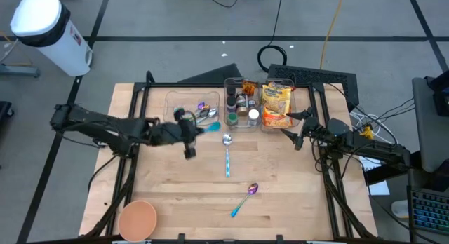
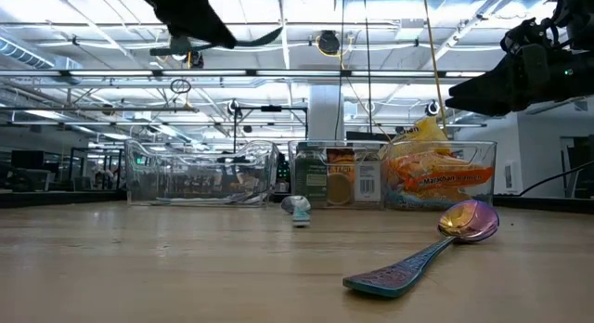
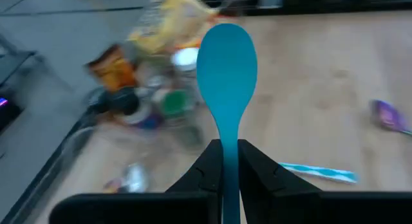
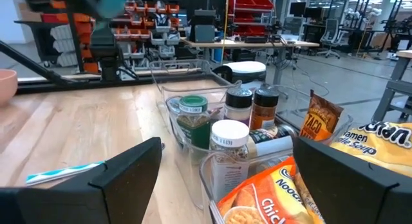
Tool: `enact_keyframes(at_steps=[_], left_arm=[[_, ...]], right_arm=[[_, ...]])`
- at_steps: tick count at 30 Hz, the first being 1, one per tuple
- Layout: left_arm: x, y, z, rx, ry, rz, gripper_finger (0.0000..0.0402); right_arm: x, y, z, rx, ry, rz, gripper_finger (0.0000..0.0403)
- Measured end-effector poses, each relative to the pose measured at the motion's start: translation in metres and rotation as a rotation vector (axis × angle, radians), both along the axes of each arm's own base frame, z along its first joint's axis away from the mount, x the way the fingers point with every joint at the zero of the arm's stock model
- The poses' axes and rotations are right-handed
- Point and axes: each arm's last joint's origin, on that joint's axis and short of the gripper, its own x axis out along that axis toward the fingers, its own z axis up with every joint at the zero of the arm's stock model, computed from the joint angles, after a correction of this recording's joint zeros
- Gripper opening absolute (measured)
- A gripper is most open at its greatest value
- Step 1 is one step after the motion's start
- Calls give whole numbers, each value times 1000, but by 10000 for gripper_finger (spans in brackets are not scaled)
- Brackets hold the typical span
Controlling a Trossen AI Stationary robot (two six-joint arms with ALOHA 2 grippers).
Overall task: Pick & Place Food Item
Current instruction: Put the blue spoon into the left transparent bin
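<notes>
Above far-right bin, right claw (image 1: 292, 135) held spread, empty; orange food pouch (image 1: 276, 104) lies just beyond it, upright in bin (image 1: 295, 83). Left claw (image 1: 188, 132), farther off, pinches teal spoon (image 3: 226, 76).

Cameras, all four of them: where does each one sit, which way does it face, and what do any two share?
High view: overhead, looking straight down on the table; both arms show, left claw, right claw.
Low view: table height, looking level across to the clear bins; arms enter from above.
Left wrist view: past its own shut fingers gripping the teal spoon.
Right wrist view: between its open fingers at the spice jars.
Shared: the high and low views both show the iridescent spoon.
</notes>
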Motion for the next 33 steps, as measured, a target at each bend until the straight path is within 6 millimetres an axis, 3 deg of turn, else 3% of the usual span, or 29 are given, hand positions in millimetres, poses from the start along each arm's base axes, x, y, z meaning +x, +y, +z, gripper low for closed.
enact_keyframes(at_steps=[6,12,22,26,33], left_arm=[[-16,46,4,33,76,163,24],[-17,84,-4,-1,136,234,24],[-31,136,-51,-116,92,293,24],[-44,148,-74,-170,73,369,24],[-54,147,-101,-212,45,381,24]], right_arm=[[0,0,0,0,-1,0,348],[0,0,0,0,-1,0,348],[0,0,0,0,-1,0,348],[0,0,0,0,-2,0,348],[0,0,0,0,-2,0,348]])
